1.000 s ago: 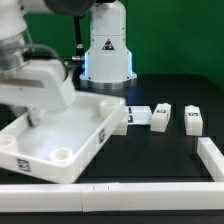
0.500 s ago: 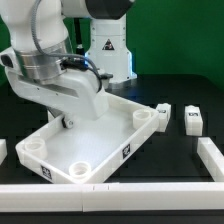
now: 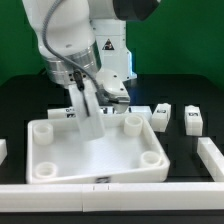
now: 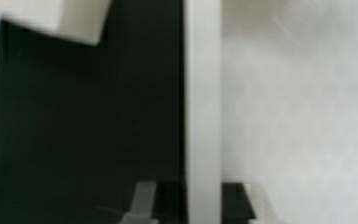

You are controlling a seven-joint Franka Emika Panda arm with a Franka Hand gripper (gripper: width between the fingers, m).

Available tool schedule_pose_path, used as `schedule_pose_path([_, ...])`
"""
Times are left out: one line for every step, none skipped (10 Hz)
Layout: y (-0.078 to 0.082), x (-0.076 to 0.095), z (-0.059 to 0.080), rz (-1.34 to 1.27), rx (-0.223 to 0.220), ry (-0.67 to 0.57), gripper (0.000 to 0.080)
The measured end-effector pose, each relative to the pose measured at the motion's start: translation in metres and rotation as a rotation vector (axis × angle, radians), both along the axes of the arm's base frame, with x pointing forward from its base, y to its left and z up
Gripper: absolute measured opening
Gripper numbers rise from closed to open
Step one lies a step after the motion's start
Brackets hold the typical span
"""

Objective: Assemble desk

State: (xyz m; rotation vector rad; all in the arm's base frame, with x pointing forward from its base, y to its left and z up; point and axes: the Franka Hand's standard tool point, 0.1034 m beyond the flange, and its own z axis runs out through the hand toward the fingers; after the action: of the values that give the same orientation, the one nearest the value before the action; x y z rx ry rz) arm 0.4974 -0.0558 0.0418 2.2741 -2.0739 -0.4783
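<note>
The desk top point(image 3: 95, 172), a white rimmed tray with round corner sockets, lies flat on the black table, nearly square to the front rail. My gripper point(image 3: 88, 112) reaches down over its far rim and is shut on that rim. In the wrist view the rim point(image 4: 201, 100) runs between my fingers point(image 4: 147, 205), with the tray floor on one side and black table on the other. Two tagged white legs point(image 3: 160, 117) point(image 3: 191, 119) lie at the exterior view's right. Another leg point(image 3: 138, 112) shows behind the tray's far right corner.
A white rail point(image 3: 110, 198) runs along the front and another rail point(image 3: 210, 155) stands at the exterior view's right. A small white part point(image 3: 3, 150) sits at the left edge. The robot base point(image 3: 108, 50) stands behind the tray.
The desk top has swung round and moved to the exterior view's right with my gripper. It went from skewed at the left to lying nearly square in the middle.
</note>
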Motion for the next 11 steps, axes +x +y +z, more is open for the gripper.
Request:
schedule_pose_path([0.001, -0.001, -0.002, -0.029, -0.008, 0.010, 0.0051])
schedule_pose_path([0.002, -0.001, -0.002, -0.041, -0.011, 0.013, 0.0051])
schedule_pose_path([0.002, -0.001, -0.002, -0.042, -0.011, 0.013, 0.0051])
schedule_pose_path([0.004, -0.001, -0.002, -0.036, -0.010, 0.013, 0.0051])
schedule_pose_path([0.019, 0.004, -0.002, -0.047, -0.025, 0.012, 0.0051])
schedule_pose_path([0.044, 0.013, -0.003, -0.026, -0.029, 0.005, 0.0051])
schedule_pose_path([0.064, 0.016, -0.008, -0.017, -0.050, 0.014, 0.0053])
schedule_pose_path([0.079, 0.018, -0.012, -0.040, -0.072, 0.014, 0.0053])
schedule_pose_path([0.086, 0.018, -0.013, -0.042, -0.078, 0.010, 0.0058])
schedule_pose_path([0.083, 0.017, -0.012, -0.047, -0.068, 0.013, 0.0059])
schedule_pose_path([0.082, 0.017, -0.012, -0.049, -0.068, 0.012, 0.0059])
